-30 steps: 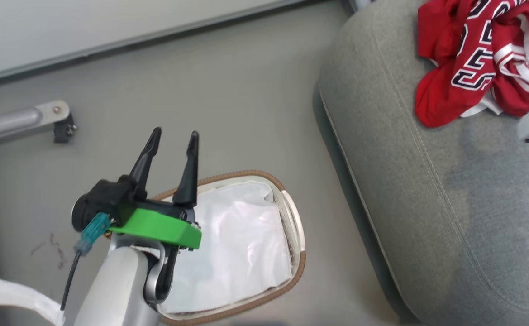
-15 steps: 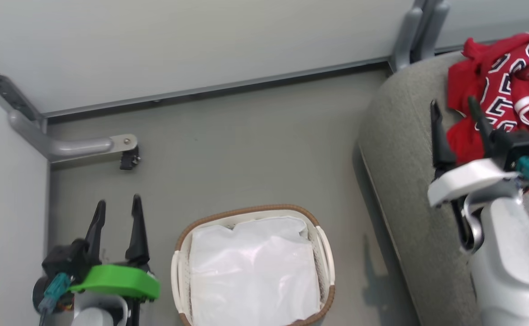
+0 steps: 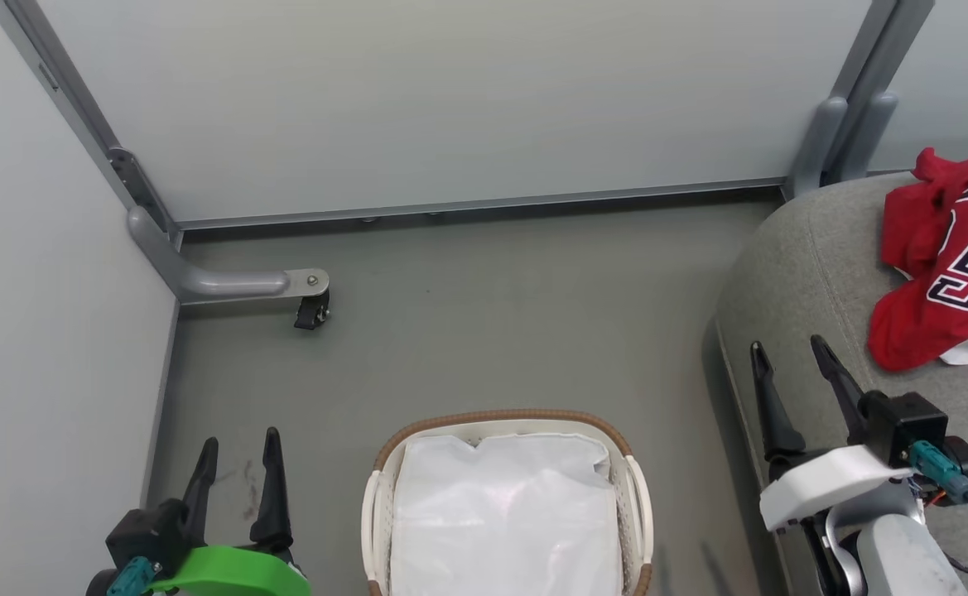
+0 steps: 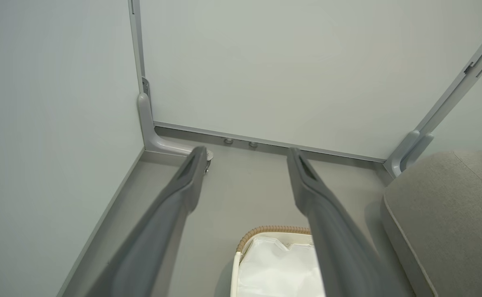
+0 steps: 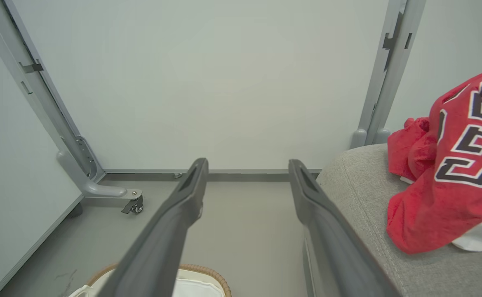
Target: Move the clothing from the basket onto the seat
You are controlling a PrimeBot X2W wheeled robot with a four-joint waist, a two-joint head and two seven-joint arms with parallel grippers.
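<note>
- The clothing is a red heap lying on the seat, toward its rounded corner. It runs off the picture's right side, so I cannot tell how securely the far part sits. A loose fold could drag the pile toward the floor.
- My right fingers are apart and hold nothing, hovering over the seat's near edge, just beside the heap. Any swing to my right from here could hook a sleeve and pull the pile off the cushion.
- The basket stands on the floor between my two arms, showing just its white liner. No red is visible in it. My judgement is that the job looks done, but something could hide under that sheet, and the basket's near end is cut off.
- The trap now is grabbing the liner itself and carrying that over by mistake.
- My left fingers are apart and empty too, low by the side wall. A careless turn could knock the wall or nudge the basket.
</note>
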